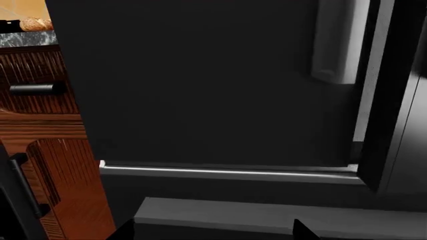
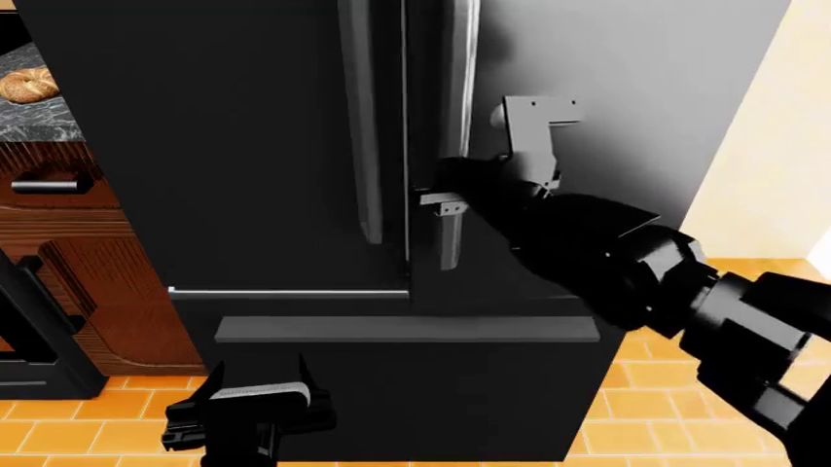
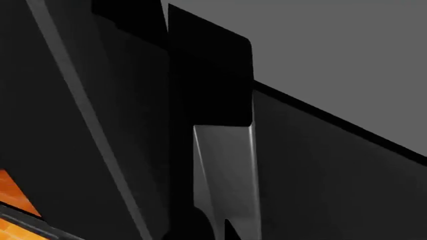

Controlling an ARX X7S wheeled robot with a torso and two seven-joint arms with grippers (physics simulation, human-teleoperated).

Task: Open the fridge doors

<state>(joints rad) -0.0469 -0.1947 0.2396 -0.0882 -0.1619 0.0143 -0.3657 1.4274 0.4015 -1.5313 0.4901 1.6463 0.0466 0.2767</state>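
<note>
Right gripper (image 2: 449, 199) of mine sits at the lower end of the right door's grey handle (image 2: 454, 117), its pale fingertips on either side of the bar; I cannot tell whether it is clamped on it. My left gripper (image 2: 253, 399) hangs low in front of the drawer, its two black fingers standing apart, holding nothing.

Largest before me are the fridge doors (image 2: 247, 146): two tall, flat, glossy black panels, the right one ajar at the centre seam. Each carries a long vertical bar handle, smooth and metallic grey; the left handle (image 2: 361, 117) runs just beside the seam. Below the doors lies the wide black drawer front (image 2: 429, 389) with its flat horizontal grey handle (image 2: 403, 329).

Beside the fridge's left edge stands a brown wooden cabinet (image 2: 111, 292) with ribbed grain and a short dark cylindrical pull (image 2: 46, 182). On top is a dark marbled bench (image 2: 39, 117) bearing a round loaf (image 2: 26, 86). Orange tiled floor (image 2: 649, 409) spreads beneath.
</note>
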